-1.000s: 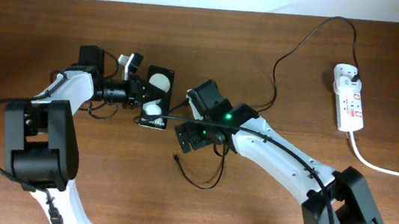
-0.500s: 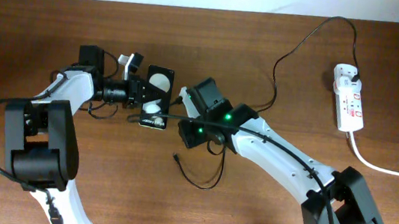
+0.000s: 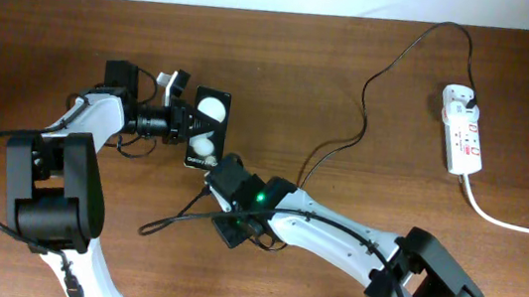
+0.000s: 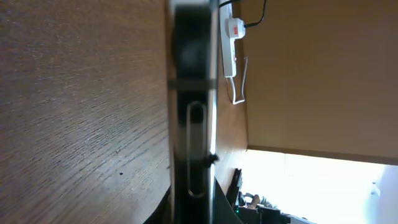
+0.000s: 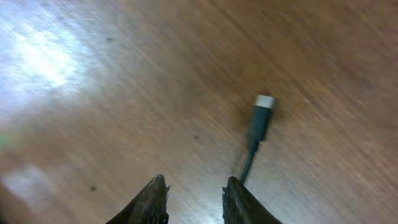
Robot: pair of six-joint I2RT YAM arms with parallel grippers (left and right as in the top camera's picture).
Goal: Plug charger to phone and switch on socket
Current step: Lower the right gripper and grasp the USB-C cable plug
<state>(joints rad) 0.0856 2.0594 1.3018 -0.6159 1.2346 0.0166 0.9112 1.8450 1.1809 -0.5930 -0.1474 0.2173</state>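
The black phone [image 3: 209,127] is held above the table, and my left gripper [image 3: 185,125] is shut on it. The left wrist view looks along the phone's thin edge [image 4: 193,124]. The charger, a thin black cable [image 3: 171,222], runs from the socket to its tip beneath my right gripper. In the right wrist view the connector tip [image 5: 262,118] lies flat on the wood ahead of my right gripper [image 5: 196,186]. That gripper is open with nothing between its fingers, and the cable runs along the outside of the right finger [image 5: 239,202]. The white socket [image 3: 463,131] lies at the far right.
The socket's thick white cord [image 3: 506,221] leaves the table at the right edge. The black cable arcs from the socket's top end across the back of the table [image 3: 366,90] and down to my right arm. The left wrist view shows the socket [image 4: 230,43] far off.
My right arm has moved from beside the phone toward the table's front and left. The loop of the arm's own cable has been pulled out leftward, and the charger's tip is now under my right gripper. The left arm has not moved.
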